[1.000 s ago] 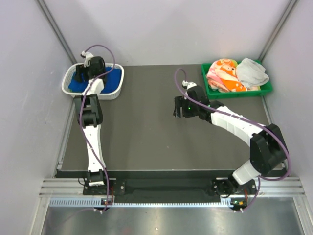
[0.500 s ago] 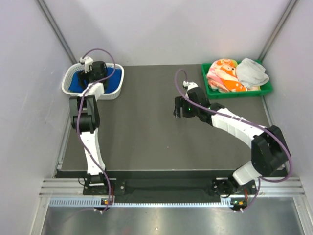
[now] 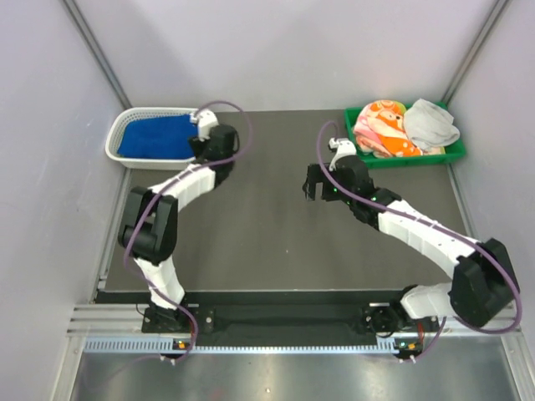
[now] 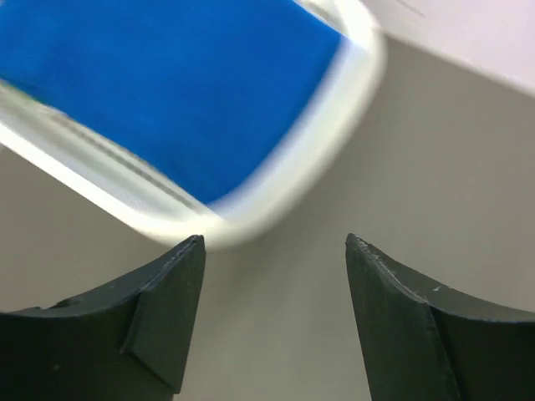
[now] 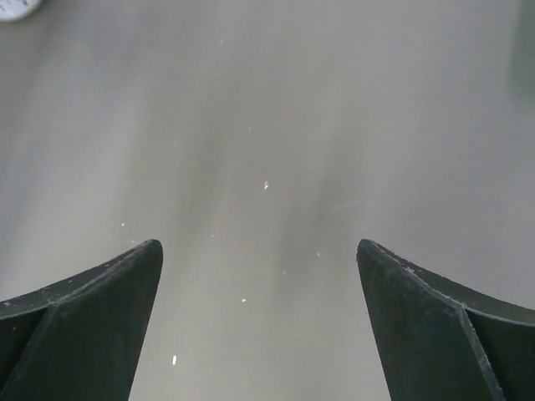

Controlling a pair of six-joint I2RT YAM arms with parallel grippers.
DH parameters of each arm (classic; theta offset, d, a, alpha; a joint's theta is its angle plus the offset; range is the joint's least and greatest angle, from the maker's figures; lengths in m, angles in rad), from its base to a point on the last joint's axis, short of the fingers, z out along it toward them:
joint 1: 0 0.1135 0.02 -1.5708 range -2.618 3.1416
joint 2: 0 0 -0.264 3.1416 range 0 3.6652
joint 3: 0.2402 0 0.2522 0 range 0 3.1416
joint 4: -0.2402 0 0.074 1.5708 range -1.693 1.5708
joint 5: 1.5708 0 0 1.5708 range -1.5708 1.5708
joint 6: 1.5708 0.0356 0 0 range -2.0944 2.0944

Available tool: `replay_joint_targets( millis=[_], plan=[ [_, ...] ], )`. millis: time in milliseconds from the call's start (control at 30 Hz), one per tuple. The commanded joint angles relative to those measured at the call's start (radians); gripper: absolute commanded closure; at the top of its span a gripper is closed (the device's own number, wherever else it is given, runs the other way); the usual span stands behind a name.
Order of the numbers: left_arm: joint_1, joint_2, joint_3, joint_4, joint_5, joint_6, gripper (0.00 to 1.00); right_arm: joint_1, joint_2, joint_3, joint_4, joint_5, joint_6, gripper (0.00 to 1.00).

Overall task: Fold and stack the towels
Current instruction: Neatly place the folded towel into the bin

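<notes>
Dark surface (image 5: 267,125) alone fills my right view; left view catches blue towel (image 4: 167,92) in basket (image 4: 284,194); overhead adds tray (image 3: 393,159) with towels (image 3: 384,129). Both my left pincer (image 4: 274,244) and right pincer (image 5: 259,244) gape empty.

Blue towel (image 3: 155,134) flat in basket (image 3: 118,155); orange-pink towel (image 3: 379,127), grey towel (image 3: 430,122) crumpled in tray (image 3: 418,158).

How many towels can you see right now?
3: a blue towel in the white basket at far left, an orange-pink print towel and a grey towel in the green tray. More may lie underneath.
</notes>
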State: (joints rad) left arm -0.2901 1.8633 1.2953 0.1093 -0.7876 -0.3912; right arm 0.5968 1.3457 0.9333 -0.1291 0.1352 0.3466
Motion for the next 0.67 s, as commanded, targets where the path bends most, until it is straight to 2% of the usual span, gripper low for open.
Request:
replay_joint_targets(
  millis=[0, 33, 67, 100, 167, 200, 367, 533, 633],
  plan=[
    [-0.139, -0.156, -0.091, -0.062, 0.13, -0.075, 0.28, -0.009, -0.098, -0.028, 0.06, 0.044, 0.022, 0.0],
    [-0.221, -0.171, -0.106, -0.085, 0.126, -0.068, 0.29, -0.009, -0.109, -0.033, 0.056, 0.055, 0.023, 0.0],
    [-0.259, -0.187, -0.111, -0.144, 0.116, -0.077, 0.28, -0.011, -0.123, -0.036, 0.048, 0.078, 0.031, 0.0],
    [-0.289, -0.214, -0.123, -0.172, 0.192, -0.077, 0.28, -0.011, -0.149, -0.04, 0.03, 0.089, 0.035, 0.0],
    [-0.369, -0.257, -0.145, -0.259, 0.214, -0.063, 0.28, -0.011, -0.181, -0.041, 0.008, 0.116, 0.041, 0.0],
    [-0.4, -0.275, -0.151, -0.301, 0.288, -0.084, 0.28, -0.009, -0.189, -0.041, -0.013, 0.124, 0.043, 0.0],
    [-0.445, -0.439, -0.258, -0.402, 0.408, -0.066, 0.28, -0.011, -0.25, -0.077, -0.024, 0.176, 0.052, 0.0],
    [-0.445, -0.519, -0.281, -0.47, 0.441, -0.047, 0.27, -0.014, -0.273, -0.102, 0.008, 0.173, 0.052, 0.0],
    [-0.445, -0.538, -0.261, -0.514, 0.542, -0.06, 0.28, -0.011, -0.284, -0.108, 0.048, 0.196, 0.055, 0.0]
  ],
)
